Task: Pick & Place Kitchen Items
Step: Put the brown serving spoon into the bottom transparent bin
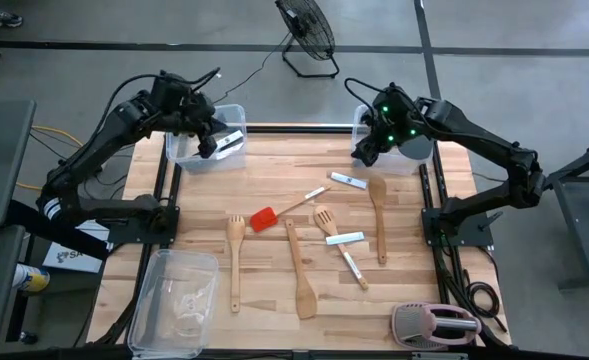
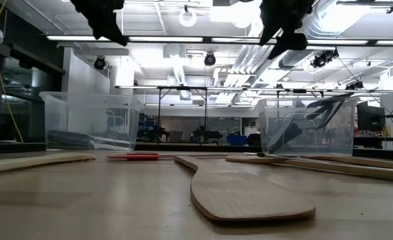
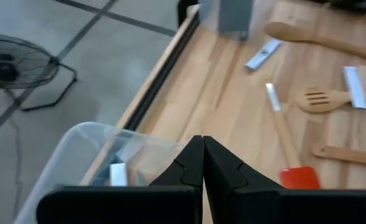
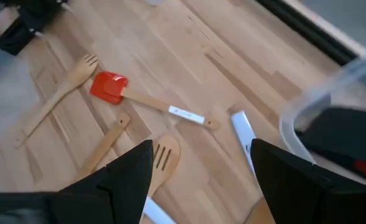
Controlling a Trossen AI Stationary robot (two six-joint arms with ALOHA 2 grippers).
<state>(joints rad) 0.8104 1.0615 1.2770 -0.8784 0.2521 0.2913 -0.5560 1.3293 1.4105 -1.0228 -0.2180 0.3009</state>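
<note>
**Both arms hanging over the far bins, utensils scattered on the wooden table**

From above, the left gripper (image 1: 208,140) is hovering over the far-left clear bin (image 1: 179,150), where a white-bladed knife (image 1: 231,139) is lying. The left wrist view is showing what the overhead one cannot: its two fingers (image 3: 189,165) are pressed together, clenched on nothing.

A second clear bin (image 1: 164,305) is sitting at the near-left corner. Moving right across the wooden table (image 1: 274,170), a forked wooden turner (image 1: 235,262) is lying lengthwise, then a small red spatula (image 1: 265,218) with a wooden handle, then a long wooden spatula (image 1: 299,272). Next are a slotted wooden turner (image 1: 325,220), a white-bladed knife (image 1: 346,239), another knife (image 1: 348,180) farther back, and a wooden spoon (image 1: 378,215).

The right gripper (image 1: 367,148) is hovering at the far-right bin (image 1: 360,120). The right wrist view is showing its fingers (image 4: 130,171) spread wide apart and empty, with the red spatula and forked turner on the table beyond them.

A pink-and-grey appliance (image 1: 436,325) is resting at the near-right corner.

Only the low view is revealing dark utensils (image 2: 296,130) standing inside the far-right bin, and both grippers raised well clear of the tabletop.
</note>
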